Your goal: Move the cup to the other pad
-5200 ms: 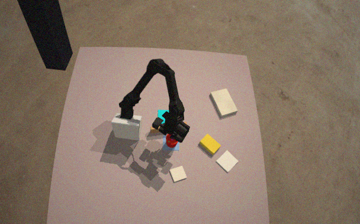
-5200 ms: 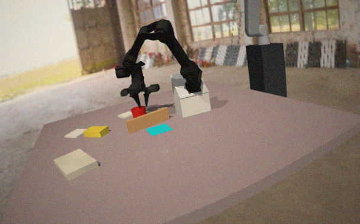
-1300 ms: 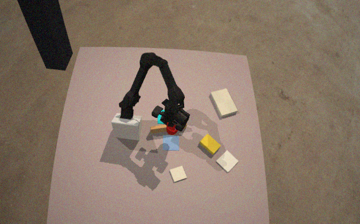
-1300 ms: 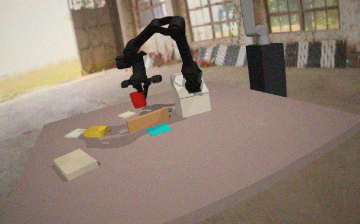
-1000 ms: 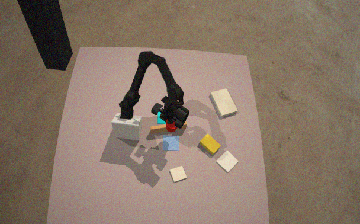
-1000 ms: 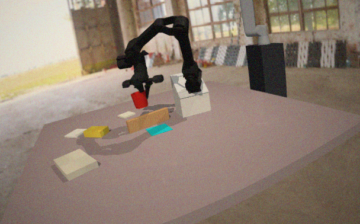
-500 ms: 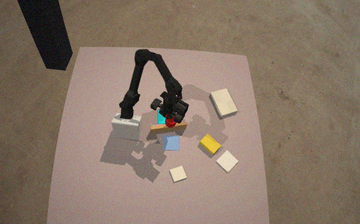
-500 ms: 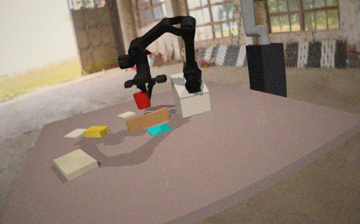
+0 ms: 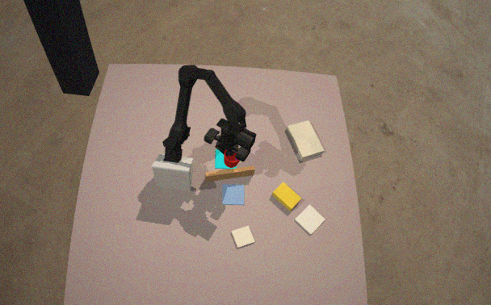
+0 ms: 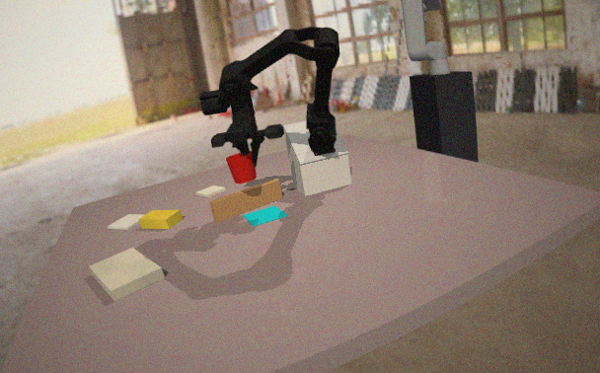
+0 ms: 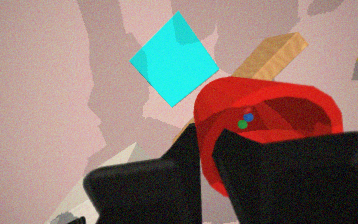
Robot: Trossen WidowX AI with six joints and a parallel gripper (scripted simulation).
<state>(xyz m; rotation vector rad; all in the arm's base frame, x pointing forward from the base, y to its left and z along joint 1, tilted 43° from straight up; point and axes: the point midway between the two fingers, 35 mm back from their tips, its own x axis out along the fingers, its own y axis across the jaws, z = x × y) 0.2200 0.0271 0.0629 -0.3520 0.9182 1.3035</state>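
The red cup (image 10: 241, 168) is held in the air by the gripper (image 10: 246, 152), clear of the table (image 10: 412, 237). The jaws are pinched on the cup's wall at the rim: in the wrist view one black finger (image 11: 180, 155) is seen outside the wall and the other inside it. The cup is carried slightly tilted in the exterior view. Three marbles are seen inside the cup, resting together against its inner wall: a green marble (image 11: 242, 124), a blue marble (image 11: 249, 117) and a red marble (image 11: 248, 109), the last hard to distinguish against the cup.

In the top view the cup is located over the edge of the cyan pad (image 9: 221, 160), next to the wooden bar (image 9: 229, 173). The bar stands on its long edge between the cyan pad and the light-blue pad (image 9: 233, 194). In the exterior view the cup hangs above the bar.

The arm is mounted on a white base block (image 9: 172, 173), which stands just beside the bar and the pads.

Other items are laid on the table, apart from the cup: a yellow block (image 9: 286, 195), a large cream block (image 9: 304, 139) and two flat cream tiles, (image 9: 309, 219) and (image 9: 243, 236). A dark pillar (image 9: 60, 44) stands off the table, beyond its corner.
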